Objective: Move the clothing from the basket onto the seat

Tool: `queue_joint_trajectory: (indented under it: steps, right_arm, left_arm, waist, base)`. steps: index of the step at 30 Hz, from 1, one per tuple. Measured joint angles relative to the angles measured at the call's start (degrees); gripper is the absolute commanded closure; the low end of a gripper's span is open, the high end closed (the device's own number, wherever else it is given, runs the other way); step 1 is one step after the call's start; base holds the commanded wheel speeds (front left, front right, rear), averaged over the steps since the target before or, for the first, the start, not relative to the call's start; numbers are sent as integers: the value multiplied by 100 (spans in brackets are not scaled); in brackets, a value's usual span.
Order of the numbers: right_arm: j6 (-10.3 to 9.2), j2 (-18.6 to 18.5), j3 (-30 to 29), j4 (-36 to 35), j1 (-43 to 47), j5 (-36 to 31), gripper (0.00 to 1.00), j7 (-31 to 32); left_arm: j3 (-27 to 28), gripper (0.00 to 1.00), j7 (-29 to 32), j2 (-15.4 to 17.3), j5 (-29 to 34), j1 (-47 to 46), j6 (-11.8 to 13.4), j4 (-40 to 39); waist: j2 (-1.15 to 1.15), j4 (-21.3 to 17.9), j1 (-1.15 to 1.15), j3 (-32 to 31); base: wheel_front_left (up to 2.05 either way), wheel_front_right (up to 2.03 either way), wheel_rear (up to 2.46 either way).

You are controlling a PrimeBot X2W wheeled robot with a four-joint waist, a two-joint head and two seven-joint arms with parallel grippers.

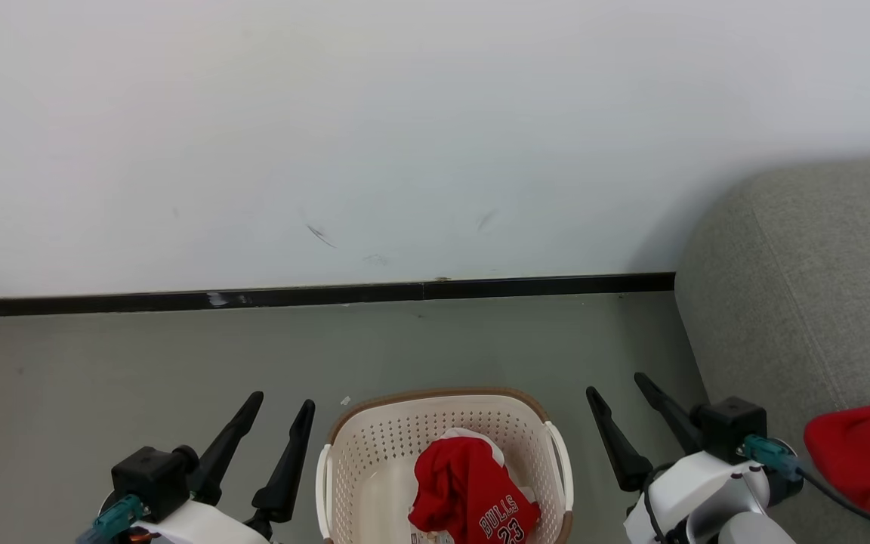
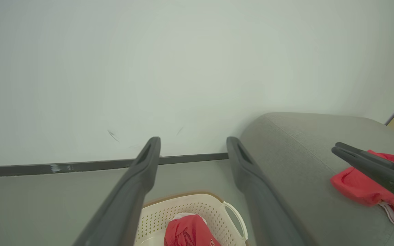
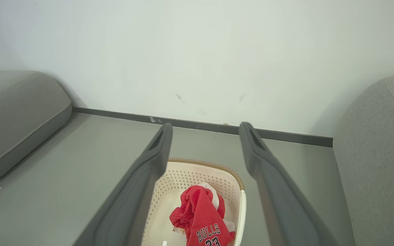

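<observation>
While both arms hang idle above the floor, the basket (image 1: 374, 446) stands between them, with the left gripper (image 1: 282, 400) off its left handle and the right gripper (image 1: 616, 384) just beyond its right handle. Each gripper's fingers are spread apart and hold nothing. The jersey (image 1: 473, 491) lies bunched in the basket's right half, against the right wall and toward the near end. Its long run goes from a white-trimmed hump at mid-basket down to the "BULLS 23" lettering nearest the robot. That puts it below both grippers and closer to the right one, which I'd judge the handier arm, since the seat (image 1: 805, 287) rises on that same side, just beside the basket. A red garment (image 1: 869, 453) with white striped trim already rests on the seat near its front edge, to the right of the right wrist. The head view cuts off the basket's near end, so the jersey's lower hem and the sticker under it can't be read in full. The garment on the seat runs off the right edge of that view. White cloth shows beneath the jersey's hump, and I can't tell whether it's trim or lining. Nothing shows what lies under the heap.
</observation>
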Motion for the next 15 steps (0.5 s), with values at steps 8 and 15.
queue_joint_trajectory:
  steps: [8, 15]
  right_arm:
    - [0, 1, 3, -36, 191, 40, 0, 1]
    - [0, 5, -210, -137, 219, 33, 0, 0]
  left_arm:
    - [171, 0, 0, -70, 51, 2, 2, 264]
    - [481, 0, 0, -87, 92, 33, 25, 412]
  waist:
    - [0, 82, 0, -89]
    - [0, 105, 0, -184]
  base:
    - [0, 0, 0]
    - [0, 0, 0]
